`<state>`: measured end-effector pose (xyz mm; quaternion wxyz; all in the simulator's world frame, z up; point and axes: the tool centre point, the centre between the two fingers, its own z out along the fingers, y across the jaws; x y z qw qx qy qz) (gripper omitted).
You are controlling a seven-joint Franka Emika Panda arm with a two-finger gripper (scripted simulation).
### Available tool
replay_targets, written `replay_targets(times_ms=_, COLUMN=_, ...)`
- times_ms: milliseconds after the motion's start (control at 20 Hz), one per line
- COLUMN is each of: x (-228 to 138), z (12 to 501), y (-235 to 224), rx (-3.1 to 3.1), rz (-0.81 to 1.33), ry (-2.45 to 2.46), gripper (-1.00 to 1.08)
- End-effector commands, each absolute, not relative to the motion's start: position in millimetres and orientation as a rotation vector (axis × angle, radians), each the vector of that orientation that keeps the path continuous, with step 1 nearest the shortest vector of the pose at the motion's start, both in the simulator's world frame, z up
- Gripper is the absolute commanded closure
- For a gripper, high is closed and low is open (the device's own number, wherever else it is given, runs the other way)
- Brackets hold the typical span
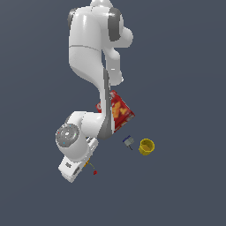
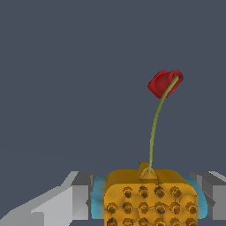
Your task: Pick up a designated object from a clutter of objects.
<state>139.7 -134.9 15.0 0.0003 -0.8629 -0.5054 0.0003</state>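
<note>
The designated object (image 2: pixel 150 198), a flat orange speckled pad with teal edging, sits between my fingers in the wrist view. Its thin cord curves up to a small red bead (image 2: pixel 165 83). My gripper (image 2: pixel 148 201) is shut on the pad, with the left finger (image 2: pixel 79 196) and right finger (image 2: pixel 211 194) against its teal sides. In the exterior view the gripper (image 1: pixel 84 166) is low at the exterior view's left. Only a sliver of the pad (image 1: pixel 87 163) and the bead (image 1: pixel 95 172) show beside it.
The rest of the clutter lies toward the exterior view's right: a red cracker box (image 1: pixel 121 110) partly behind the arm, a tiny grey-blue item (image 1: pixel 128 141) and a yellow cup (image 1: pixel 146 146). The floor is plain dark grey.
</note>
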Motion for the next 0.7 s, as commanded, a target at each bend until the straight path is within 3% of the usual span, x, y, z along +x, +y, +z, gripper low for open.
replay_targets(times_ms=0, x=140, z=15, y=-135, rx=-2.711, rz=0.0, ry=-1.588, gripper=1.08)
replay_targets(times_ms=650, x=129, z=31, y=-123, rx=-2.71, rz=0.001, ry=-1.588, gripper=1.08)
